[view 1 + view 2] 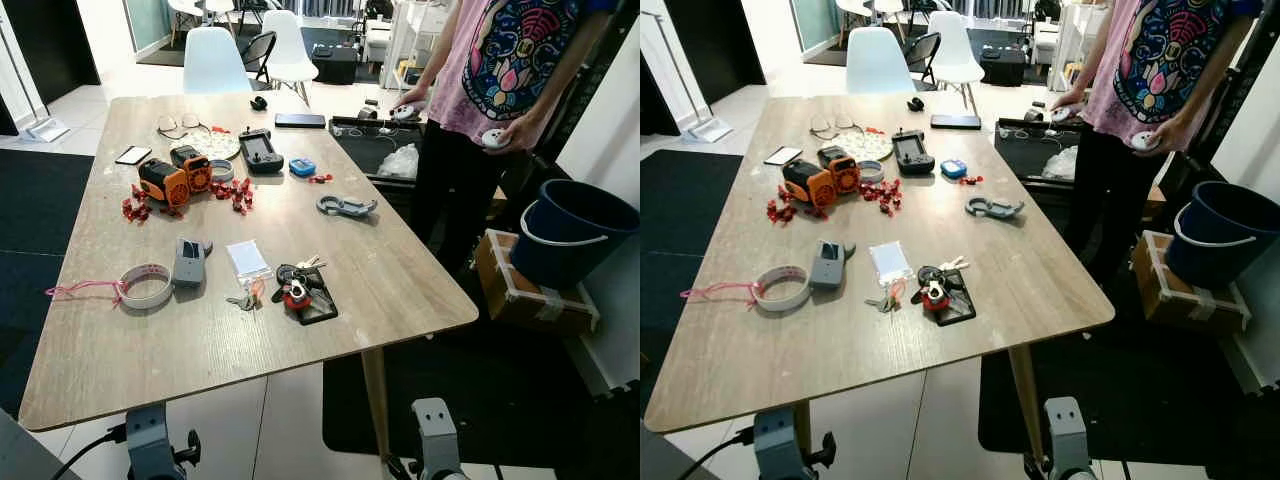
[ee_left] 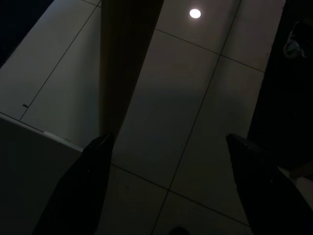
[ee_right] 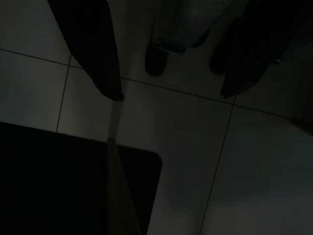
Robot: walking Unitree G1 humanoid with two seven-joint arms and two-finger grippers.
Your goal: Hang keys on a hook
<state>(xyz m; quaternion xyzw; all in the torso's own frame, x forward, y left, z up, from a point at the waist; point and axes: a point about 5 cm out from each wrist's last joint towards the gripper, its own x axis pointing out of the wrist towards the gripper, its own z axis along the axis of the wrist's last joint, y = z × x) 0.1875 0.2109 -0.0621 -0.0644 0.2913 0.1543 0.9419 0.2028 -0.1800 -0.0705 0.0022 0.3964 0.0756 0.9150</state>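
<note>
Both arms hang idle below the wooden table: the left gripper and right gripper point at floor tiles, fingers spread wide, holding nothing. A person stands at the table's far right corner. Keys lie near the front edge, beside a small clear bag.

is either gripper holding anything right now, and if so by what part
Nothing is held. The left gripper and right gripper hang open over the floor tiles, fingers apart with nothing between them. The keys lie on the table.
</note>
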